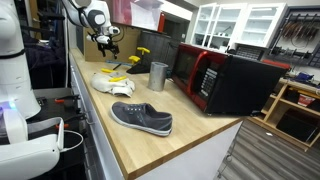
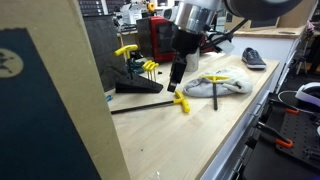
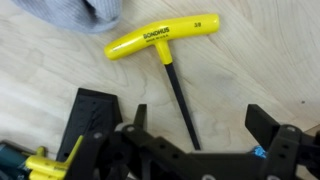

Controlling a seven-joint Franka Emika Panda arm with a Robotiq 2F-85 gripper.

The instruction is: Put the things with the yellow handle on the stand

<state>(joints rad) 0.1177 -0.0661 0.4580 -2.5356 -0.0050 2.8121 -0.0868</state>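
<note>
A T-shaped key with a yellow handle [image 3: 160, 42] lies flat on the wooden table, its black shaft running down between my fingers. My gripper [image 3: 200, 125] hangs just above it, open, with nothing held. In an exterior view the gripper [image 2: 176, 75] stands over this key [image 2: 182, 102], right beside the black stand [image 2: 135, 87]. Several yellow-handled keys [image 2: 127, 50] sit upright in the stand. Another yellow-handled key [image 2: 214, 81] rests on the white cloth [image 2: 215, 87]. The stand's edge [image 3: 88, 112] shows at the lower left of the wrist view.
A grey shoe [image 1: 142, 118] lies near the table's front edge, with a grey metal cup [image 1: 158, 76] and the black-and-red microwave [image 1: 225, 75] behind it. The white cloth [image 1: 112, 82] sits close to the gripper [image 1: 108, 45]. A tall board [image 2: 45, 100] blocks part of an exterior view.
</note>
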